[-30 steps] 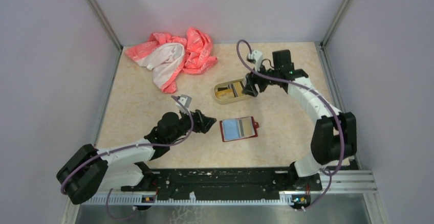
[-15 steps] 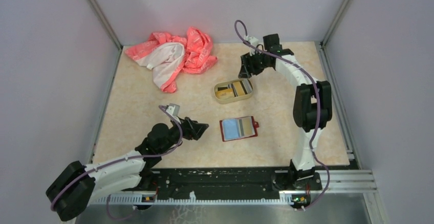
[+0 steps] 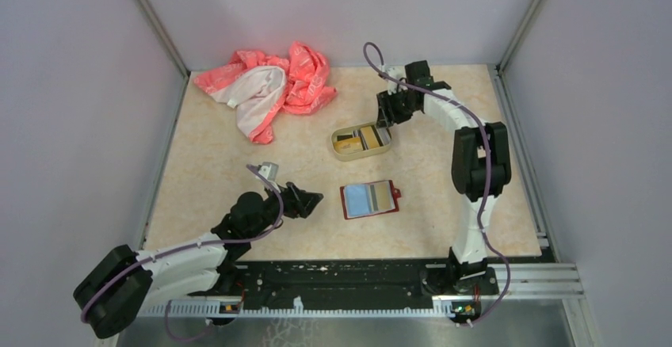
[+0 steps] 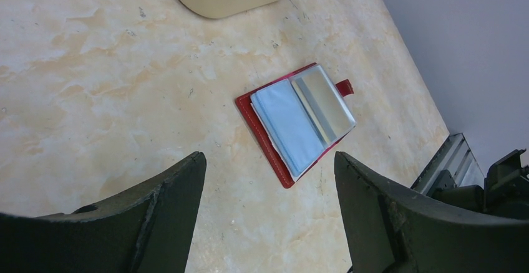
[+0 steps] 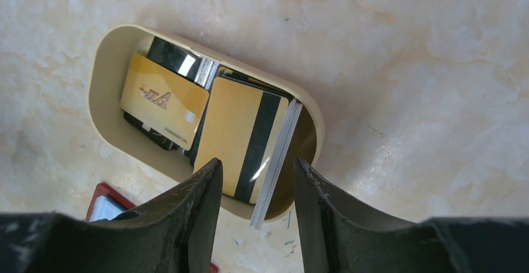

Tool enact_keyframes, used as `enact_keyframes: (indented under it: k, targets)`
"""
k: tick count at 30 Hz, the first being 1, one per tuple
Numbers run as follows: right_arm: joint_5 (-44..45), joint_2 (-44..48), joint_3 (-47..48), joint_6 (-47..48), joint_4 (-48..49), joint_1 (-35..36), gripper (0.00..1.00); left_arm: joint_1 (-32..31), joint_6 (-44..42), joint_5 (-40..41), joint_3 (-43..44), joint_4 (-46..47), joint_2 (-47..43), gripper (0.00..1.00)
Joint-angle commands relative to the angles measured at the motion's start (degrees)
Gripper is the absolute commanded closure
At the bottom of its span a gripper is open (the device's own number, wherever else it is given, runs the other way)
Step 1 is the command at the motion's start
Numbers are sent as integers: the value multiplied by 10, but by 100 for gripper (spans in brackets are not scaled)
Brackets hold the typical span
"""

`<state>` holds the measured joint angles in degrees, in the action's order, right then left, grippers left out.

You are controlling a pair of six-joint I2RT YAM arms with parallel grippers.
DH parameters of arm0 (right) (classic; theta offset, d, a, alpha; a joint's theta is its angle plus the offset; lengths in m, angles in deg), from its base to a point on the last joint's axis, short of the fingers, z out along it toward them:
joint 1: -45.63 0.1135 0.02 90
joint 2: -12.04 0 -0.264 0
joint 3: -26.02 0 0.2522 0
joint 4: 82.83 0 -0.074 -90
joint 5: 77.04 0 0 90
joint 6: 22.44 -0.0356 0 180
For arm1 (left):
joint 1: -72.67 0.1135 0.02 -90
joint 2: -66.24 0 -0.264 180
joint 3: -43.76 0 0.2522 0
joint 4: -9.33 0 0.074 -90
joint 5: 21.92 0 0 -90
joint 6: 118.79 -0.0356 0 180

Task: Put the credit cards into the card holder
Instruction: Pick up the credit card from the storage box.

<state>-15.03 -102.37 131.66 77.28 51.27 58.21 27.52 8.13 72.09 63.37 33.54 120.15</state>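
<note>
The credit cards (image 5: 243, 139) lie piled in a tan tin tray (image 5: 106, 67): gold ones on top, one with a black stripe, and a tilted stack leaning against the tray's right end. In the top view the cards (image 3: 360, 139) show mid-table. My right gripper (image 5: 257, 164) hovers over that right end, open, its jaws either side of the stack's edge and holding nothing; the top view shows the right gripper (image 3: 390, 117) there too. The card holder (image 4: 299, 123) lies unfolded, dark red with pale blue and grey inner pockets. My left gripper (image 4: 269, 161) stands wide open just left of the card holder (image 3: 370, 200), touching nothing.
A pink and white cloth (image 3: 269, 85) is bunched at the back left of the table. The tin tray (image 3: 342, 154) sits just beyond the card holder. Grey walls close in the table on three sides.
My right gripper swung from the tray toward the back, then came down at the tray's right end with its jaws narrower. The left arm drew back a little toward the near left.
</note>
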Motion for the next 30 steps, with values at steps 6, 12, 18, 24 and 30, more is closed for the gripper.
enact_keyframes:
  k: [6, 12, 18, 24, 30]
  targets:
    - [22, -15, -6, -19, 28, -3, 55, 3, 12, -11, -5, 36, 12, 19]
    - [31, -17, -11, -29, 37, -4, 55, 3, 18, -11, -7, 40, 12, 19]
    - [39, -20, -7, -39, 39, -4, 55, 3, 18, -12, -6, 41, 16, 19]
    - [43, -17, -9, -43, 40, -4, 55, 3, 20, -13, -7, 46, 18, 19]
    - [45, -21, -10, -43, 39, -4, 55, 3, 22, -18, -6, 54, 30, 19]
